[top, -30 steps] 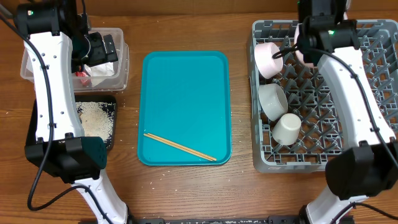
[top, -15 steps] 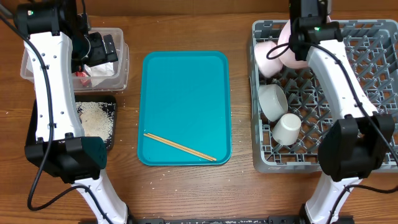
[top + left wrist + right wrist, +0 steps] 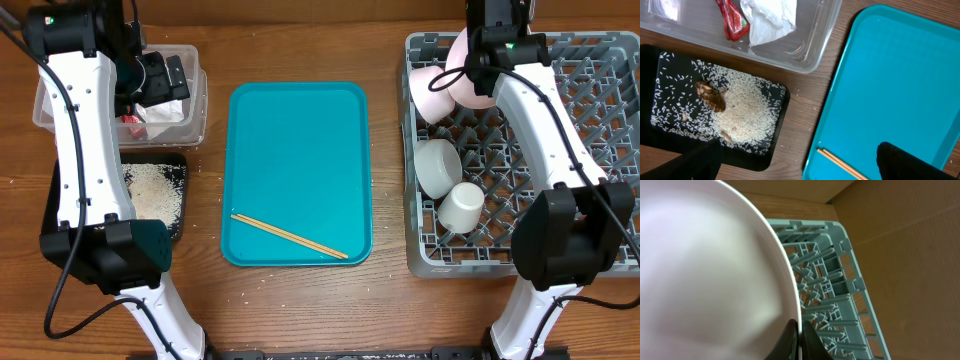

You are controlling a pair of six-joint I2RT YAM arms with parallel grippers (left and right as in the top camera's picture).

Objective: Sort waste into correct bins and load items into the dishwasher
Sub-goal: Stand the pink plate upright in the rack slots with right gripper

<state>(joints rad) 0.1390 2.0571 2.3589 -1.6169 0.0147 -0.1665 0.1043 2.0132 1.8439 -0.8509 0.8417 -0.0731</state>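
- The right end effector (image 3: 799,335) was clenched on the rim of a pale-pink plate (image 3: 705,280), holding it on edge above the back-left corner of the grey dish rack (image 3: 590,150).
- A second pink dish (image 3: 428,95) stood just beside it. A white bowl (image 3: 437,165) and a small cup (image 3: 462,207) sat nearer the front of the rack.
- The left end effector (image 3: 800,162) hung near the clear tub (image 3: 810,50) with its fingers spread and nothing between them.
- The red wrapper (image 3: 732,22) and napkin (image 3: 770,20) lay in that tub. The rice (image 3: 745,110) and a brown scrap (image 3: 710,96) lay in the black tray (image 3: 650,65).
- The step in hand appeared to be racking the plate. The next move likely called for lowering it between pegs, clear of the neighbouring dish, before letting go.
- The chopsticks (image 3: 290,236) lay on the teal tray (image 3: 300,150) at mid-desk (image 3: 300,310), seemingly the last item to load.
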